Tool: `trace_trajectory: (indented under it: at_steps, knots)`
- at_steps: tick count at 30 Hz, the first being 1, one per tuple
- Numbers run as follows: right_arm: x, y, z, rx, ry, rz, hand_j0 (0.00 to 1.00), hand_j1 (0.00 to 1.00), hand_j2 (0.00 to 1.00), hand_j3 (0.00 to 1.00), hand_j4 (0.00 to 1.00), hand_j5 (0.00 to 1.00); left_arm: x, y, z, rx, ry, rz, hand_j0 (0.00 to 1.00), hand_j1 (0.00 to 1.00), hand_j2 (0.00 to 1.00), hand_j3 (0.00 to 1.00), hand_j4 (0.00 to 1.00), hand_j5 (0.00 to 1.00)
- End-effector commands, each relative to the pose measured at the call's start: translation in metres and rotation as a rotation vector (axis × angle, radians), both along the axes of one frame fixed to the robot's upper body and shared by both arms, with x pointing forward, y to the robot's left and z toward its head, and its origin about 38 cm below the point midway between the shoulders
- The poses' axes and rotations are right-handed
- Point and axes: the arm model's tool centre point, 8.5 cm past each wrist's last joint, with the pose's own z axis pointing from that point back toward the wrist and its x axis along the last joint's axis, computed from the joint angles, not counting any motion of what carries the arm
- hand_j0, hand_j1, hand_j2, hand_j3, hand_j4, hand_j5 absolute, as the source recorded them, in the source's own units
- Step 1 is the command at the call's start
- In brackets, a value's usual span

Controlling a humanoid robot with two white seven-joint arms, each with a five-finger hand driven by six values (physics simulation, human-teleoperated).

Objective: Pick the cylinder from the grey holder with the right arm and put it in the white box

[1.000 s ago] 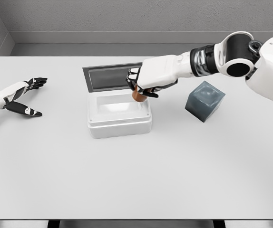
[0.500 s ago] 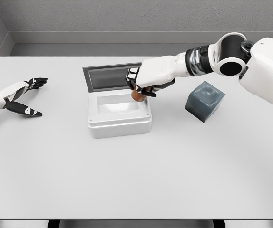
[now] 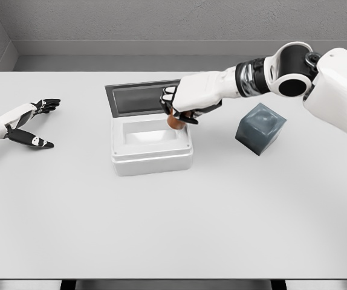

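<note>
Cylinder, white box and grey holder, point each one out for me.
cylinder (image 3: 173,122), head view, brown side showing below the fingers
white box (image 3: 152,160), head view, front wall
grey holder (image 3: 260,128), head view, front face

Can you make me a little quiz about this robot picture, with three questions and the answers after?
1. What colour is the cylinder in the right hand?
2. True or false: the white box has its lid open.
3. Where is the grey holder? A) inside the box B) on the table, to the right of the box C) in the left hand

Key
1. Orange-brown.
2. True; the lid stands up at the back.
3. B. The left hand lies open and empty at the table's left edge.
</note>
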Motion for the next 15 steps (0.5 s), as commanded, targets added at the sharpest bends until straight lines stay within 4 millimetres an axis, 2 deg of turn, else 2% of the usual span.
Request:
trace_trajectory:
  at_steps: [1, 2, 4, 6, 8, 12, 13, 15]
  knots:
    - [-0.001, 0.003, 0.001, 0.004, 0.002, 0.003, 0.28, 0.28, 0.28, 0.28, 0.28, 0.28, 0.0, -0.001, -0.001, 0.001, 0.003, -0.002, 1.0, 1.0, 1.0, 1.0, 1.0, 1.0]
    - [-0.002, 0.005, 0.001, 0.005, 0.002, 0.007, 0.36, 0.36, 0.36, 0.36, 0.36, 0.36, 0.0, -0.001, -0.001, 0.001, 0.003, -0.002, 1.0, 1.0, 1.0, 1.0, 1.0, 1.0]
    - [-0.005, 0.011, 0.001, 0.01, 0.001, 0.026, 0.63, 0.63, 0.63, 0.63, 0.63, 0.63, 0.0, -0.001, -0.001, 0.001, 0.003, -0.002, 1.0, 1.0, 1.0, 1.0, 1.0, 1.0]
    - [-0.007, 0.013, 0.003, 0.012, -0.004, 0.036, 0.77, 0.77, 0.77, 0.77, 0.77, 0.77, -0.001, -0.001, -0.001, 0.001, 0.005, -0.002, 1.0, 1.0, 1.0, 1.0, 1.0, 1.0]
    - [-0.007, 0.013, 0.006, 0.013, -0.01, 0.037, 0.85, 0.85, 0.85, 0.85, 0.85, 0.85, -0.002, -0.001, -0.003, 0.0, 0.008, -0.003, 1.0, 1.0, 1.0, 1.0, 1.0, 1.0]
    - [-0.011, 0.009, 0.026, 0.046, -0.048, 0.046, 0.86, 0.86, 0.86, 0.86, 0.86, 0.86, -0.002, -0.001, -0.003, 0.0, 0.008, -0.003, 1.0, 1.0, 1.0, 1.0, 1.0, 1.0]
    - [-0.011, 0.004, 0.04, 0.073, -0.074, 0.04, 0.86, 0.86, 0.86, 0.86, 0.86, 0.86, -0.002, -0.001, -0.003, 0.0, 0.007, -0.002, 1.0, 1.0, 1.0, 1.0, 1.0, 1.0]
    - [-0.015, -0.014, 0.085, 0.155, -0.167, 0.026, 0.86, 0.86, 0.86, 0.86, 0.86, 0.86, -0.002, -0.001, -0.003, 0.0, 0.007, -0.002, 1.0, 1.0, 1.0, 1.0, 1.0, 1.0]
